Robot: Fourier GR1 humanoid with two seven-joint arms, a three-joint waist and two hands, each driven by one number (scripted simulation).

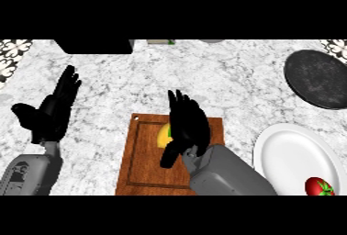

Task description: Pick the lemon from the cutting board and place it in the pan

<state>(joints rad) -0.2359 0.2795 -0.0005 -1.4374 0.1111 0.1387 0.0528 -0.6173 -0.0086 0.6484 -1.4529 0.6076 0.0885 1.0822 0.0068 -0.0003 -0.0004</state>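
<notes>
On the brown wooden cutting board [146, 165], the yellow lemon [163, 136] lies mostly hidden under the black right hand [186, 126], whose fingers look fairly straight over it; whether they touch it is hard to tell. Nothing is lifted yet, and the round dark pan [316, 78] far right holds nothing. The left hand [51, 112] rests open at left, fingers up.

Wooden cutting board [146, 170] on a marble-look counter [203, 69]; matt dark pan [317, 79], glossy white plate [288, 149].
</notes>
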